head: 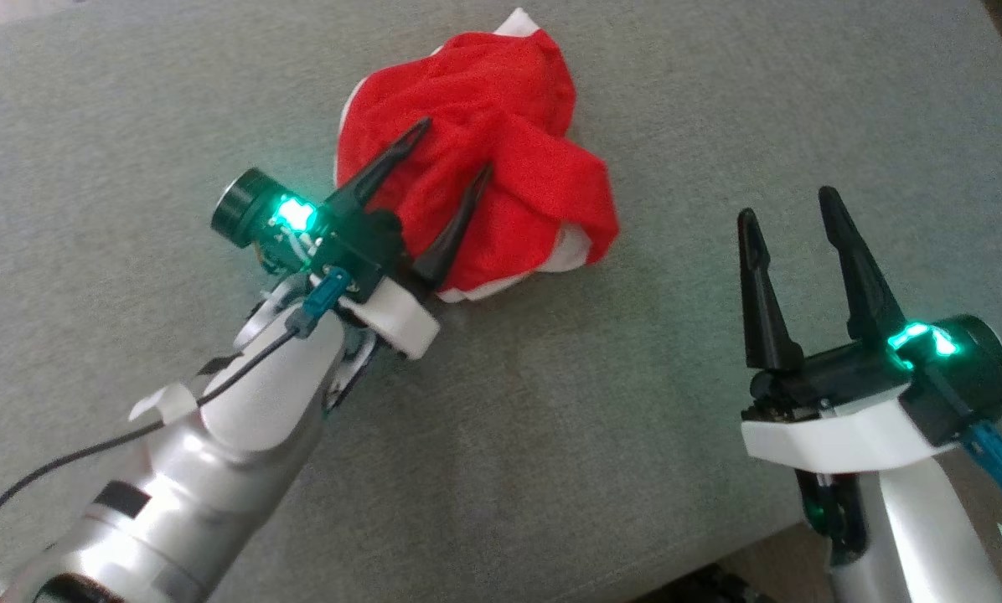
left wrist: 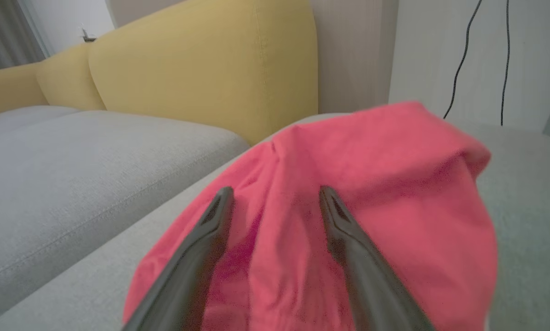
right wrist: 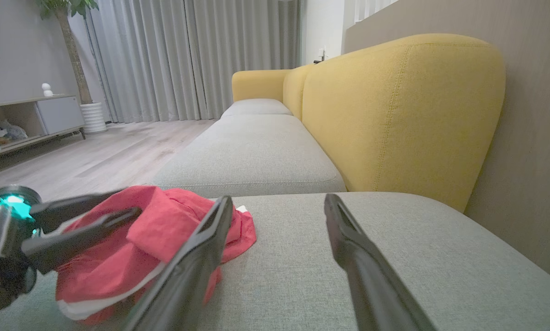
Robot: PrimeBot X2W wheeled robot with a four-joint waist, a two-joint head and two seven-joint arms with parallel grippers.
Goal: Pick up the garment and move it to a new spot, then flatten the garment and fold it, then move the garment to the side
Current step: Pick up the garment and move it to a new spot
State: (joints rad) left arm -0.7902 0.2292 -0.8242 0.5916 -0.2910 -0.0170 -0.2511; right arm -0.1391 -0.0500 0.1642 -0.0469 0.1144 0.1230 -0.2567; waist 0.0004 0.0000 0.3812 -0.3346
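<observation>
The right gripper (head: pixel 787 208) hovered over the grey seat cushion (head: pixel 635 419), jaws wide apart and holding nothing. The left gripper (head: pixel 455 151) was also spread open, its fingers over the crumpled red garment (head: pixel 509 92) (white trim at the edges) — whether they touched the cloth could not be told. The garment lay bunched on the cushion. Beyond rose yellow backrests (right wrist: pixel 403 115) — then wooden floor (right wrist: pixel 109 156) and grey curtains (right wrist: pixel 187 55).

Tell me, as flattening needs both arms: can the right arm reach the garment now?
Probably yes: only bare cushion lies between the right gripper and the garment; the left gripper hovers at its left side.
</observation>
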